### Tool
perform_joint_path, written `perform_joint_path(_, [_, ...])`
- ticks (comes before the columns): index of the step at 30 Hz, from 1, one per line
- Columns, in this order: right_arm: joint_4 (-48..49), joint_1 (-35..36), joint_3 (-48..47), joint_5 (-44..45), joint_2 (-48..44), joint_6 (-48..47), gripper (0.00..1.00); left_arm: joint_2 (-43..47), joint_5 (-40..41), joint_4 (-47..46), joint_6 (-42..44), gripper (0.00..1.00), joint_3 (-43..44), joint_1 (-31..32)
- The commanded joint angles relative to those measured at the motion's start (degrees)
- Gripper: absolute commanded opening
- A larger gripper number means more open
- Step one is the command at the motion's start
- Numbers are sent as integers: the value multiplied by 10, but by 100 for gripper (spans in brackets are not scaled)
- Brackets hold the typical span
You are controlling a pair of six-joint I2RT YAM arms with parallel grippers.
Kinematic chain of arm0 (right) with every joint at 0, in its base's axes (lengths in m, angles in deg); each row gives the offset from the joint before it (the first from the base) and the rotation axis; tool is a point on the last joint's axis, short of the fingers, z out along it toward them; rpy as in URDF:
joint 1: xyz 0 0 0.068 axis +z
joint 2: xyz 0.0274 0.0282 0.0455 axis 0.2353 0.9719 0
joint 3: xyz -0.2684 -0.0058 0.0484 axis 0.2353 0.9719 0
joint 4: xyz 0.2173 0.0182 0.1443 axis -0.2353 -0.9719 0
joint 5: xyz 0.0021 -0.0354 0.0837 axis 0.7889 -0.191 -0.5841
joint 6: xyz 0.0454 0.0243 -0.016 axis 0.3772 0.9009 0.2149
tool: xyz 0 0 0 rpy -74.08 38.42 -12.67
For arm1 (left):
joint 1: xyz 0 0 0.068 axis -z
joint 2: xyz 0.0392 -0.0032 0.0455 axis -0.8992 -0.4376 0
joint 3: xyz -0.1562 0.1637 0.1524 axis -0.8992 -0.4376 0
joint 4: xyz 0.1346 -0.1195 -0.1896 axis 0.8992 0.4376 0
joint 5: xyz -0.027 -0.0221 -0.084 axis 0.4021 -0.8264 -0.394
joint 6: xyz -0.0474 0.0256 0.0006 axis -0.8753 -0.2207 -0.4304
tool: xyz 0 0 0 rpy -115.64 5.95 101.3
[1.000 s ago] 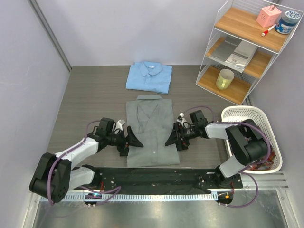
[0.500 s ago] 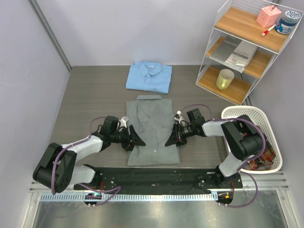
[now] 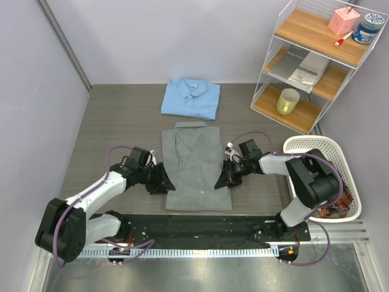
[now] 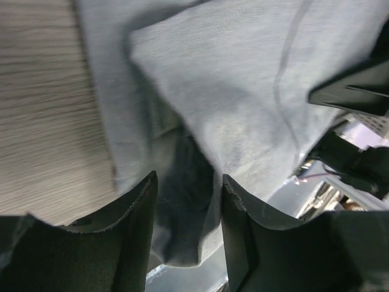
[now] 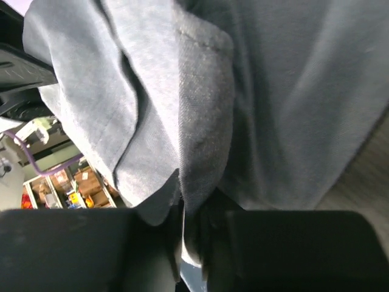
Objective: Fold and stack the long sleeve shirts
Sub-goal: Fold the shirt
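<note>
Where the arms met the near half of the grey shirt [image 3: 196, 164], we found the left gripper [image 3: 163, 181] parted astride its left edge and the right gripper [image 3: 222, 180] pinched onto a fold at its right edge. Beyond it, the light blue shirt [image 3: 191, 98] lay folded, just apart.

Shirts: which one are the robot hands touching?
The grey shirt: left gripper and right gripper are at its sides. The light blue shirt lies farther back, untouched.
</note>
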Motion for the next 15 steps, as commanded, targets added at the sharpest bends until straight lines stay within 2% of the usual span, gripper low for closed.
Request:
perform_joint_path(1, [-26, 3, -27, 42, 24, -33, 28, -2, 47, 30, 10, 44, -9, -7])
perform_joint_path(2, [-42, 3, -32, 47, 30, -34, 34, -4, 54, 34, 12, 43, -9, -8])
perform_joint_path(3, [-49, 2, -37, 48, 30, -38, 47, -11, 57, 36, 14, 43, -6, -8])
perform_joint_path(4, [-58, 2, -43, 46, 28, -44, 50, -11, 54, 36, 16, 43, -6, -19])
perform_joint_path(5, [-88, -1, -59, 44, 17, -68, 51, -8, 19, 17, 21, 47, -8, -26])
perform_joint_path(7, [-124, -8, -79, 41, 3, -85, 52, 12, 1, 6, 36, 50, 4, -32])
perform_joint_path(10, [-131, -15, -95, 32, -14, -102, 53, 37, -50, -56, 42, 52, -2, -37])
perform_joint_path(15, [-128, -18, -118, 40, 17, -113, 56, -19, -51, -82, 53, 55, 15, -38])
